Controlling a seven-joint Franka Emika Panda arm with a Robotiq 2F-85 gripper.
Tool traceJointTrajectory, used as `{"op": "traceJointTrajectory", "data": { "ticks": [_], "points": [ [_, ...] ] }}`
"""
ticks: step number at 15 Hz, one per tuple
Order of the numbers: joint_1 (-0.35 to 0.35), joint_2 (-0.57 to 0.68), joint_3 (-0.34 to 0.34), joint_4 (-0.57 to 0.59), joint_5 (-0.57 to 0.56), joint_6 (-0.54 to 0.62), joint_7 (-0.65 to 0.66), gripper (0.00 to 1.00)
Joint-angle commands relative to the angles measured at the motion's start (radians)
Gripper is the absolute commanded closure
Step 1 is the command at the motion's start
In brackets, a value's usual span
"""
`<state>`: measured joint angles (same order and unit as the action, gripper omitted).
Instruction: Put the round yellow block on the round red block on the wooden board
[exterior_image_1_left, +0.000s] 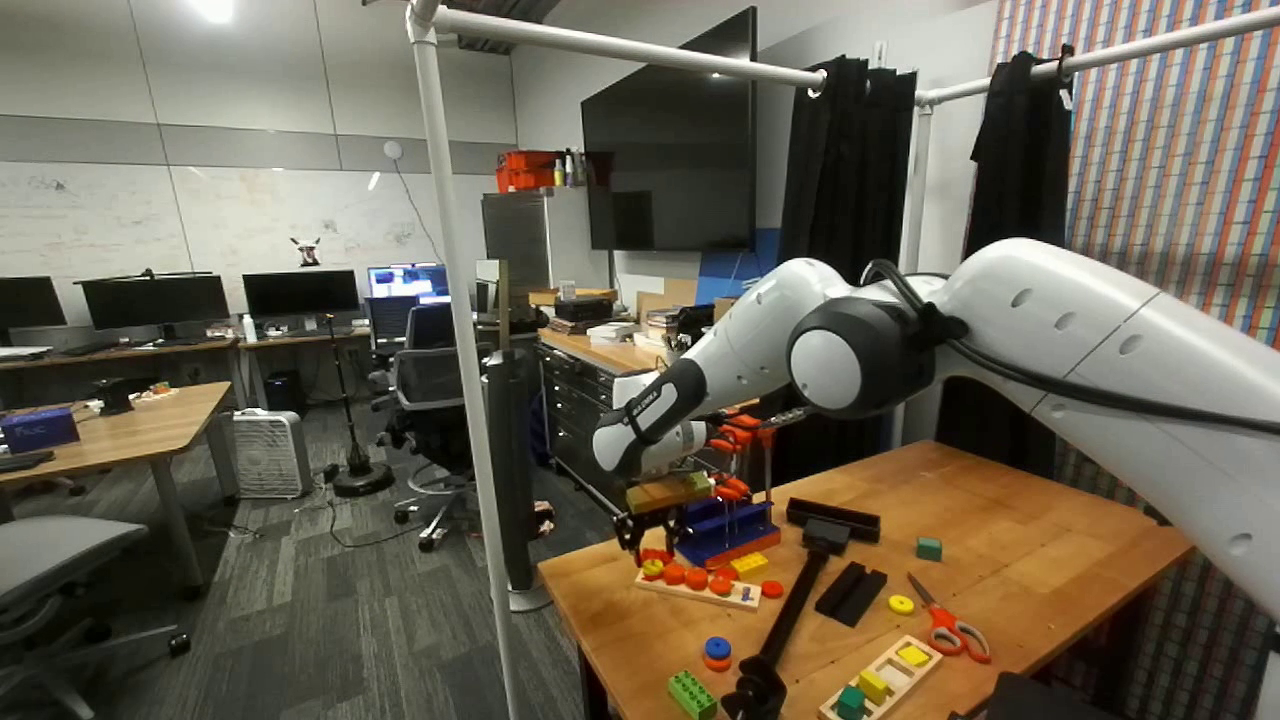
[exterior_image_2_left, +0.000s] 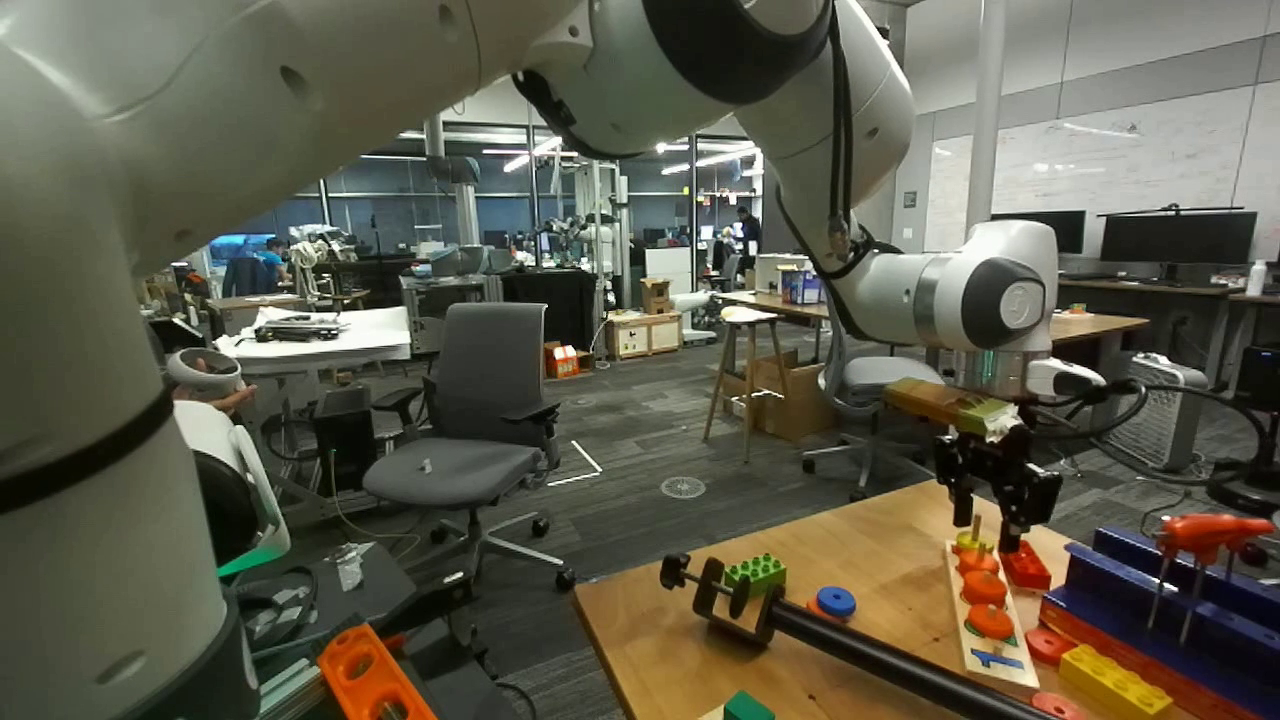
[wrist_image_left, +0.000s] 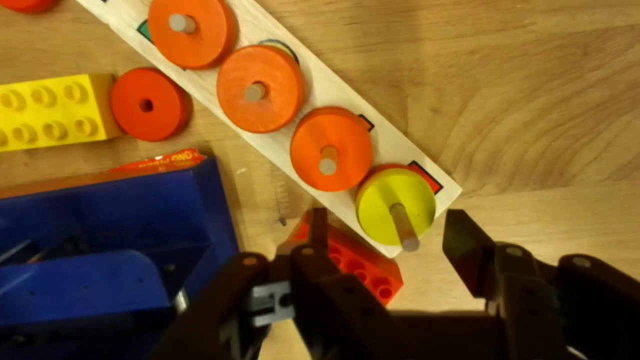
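Observation:
The round yellow block (wrist_image_left: 395, 202) sits around the end peg of the wooden board (wrist_image_left: 400, 150), with the peg standing out of its top. A red sliver of the round red block (wrist_image_left: 384, 169) shows right beneath it; the rest is hidden. Orange-red round blocks (wrist_image_left: 331, 140) sit on the other pegs. In both exterior views the yellow block shows at the board's far end (exterior_image_1_left: 653, 568) (exterior_image_2_left: 970, 542). My gripper (wrist_image_left: 386, 220) is open and empty. Its fingers are on either side of the peg, apart from the yellow block, and appear above the board end (exterior_image_2_left: 985, 525).
A red brick (wrist_image_left: 370, 270) lies beside the board under one finger. A blue tool rack (exterior_image_2_left: 1120, 600) holding red-handled tools stands close by. A black clamp bar (exterior_image_1_left: 800, 600), scissors (exterior_image_1_left: 950, 625), another yellow disc (exterior_image_1_left: 901, 604) and a block tray (exterior_image_1_left: 895, 680) lie on the table.

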<state>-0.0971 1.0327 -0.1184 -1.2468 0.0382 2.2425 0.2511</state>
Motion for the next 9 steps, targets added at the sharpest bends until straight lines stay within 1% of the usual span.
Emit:
{"op": "traceJointTrajectory", "data": {
  "ticks": [1,2,6,9],
  "points": [
    [-0.013,0.014,0.009,0.037,0.015,-0.028,-0.011,0.05],
    [-0.014,0.012,0.010,0.034,0.015,-0.027,-0.012,0.00],
    [-0.007,-0.012,0.005,0.010,0.009,-0.017,-0.008,0.00],
    [0.016,-0.082,-0.006,-0.052,-0.009,0.004,-0.007,0.00]
  ]
}}
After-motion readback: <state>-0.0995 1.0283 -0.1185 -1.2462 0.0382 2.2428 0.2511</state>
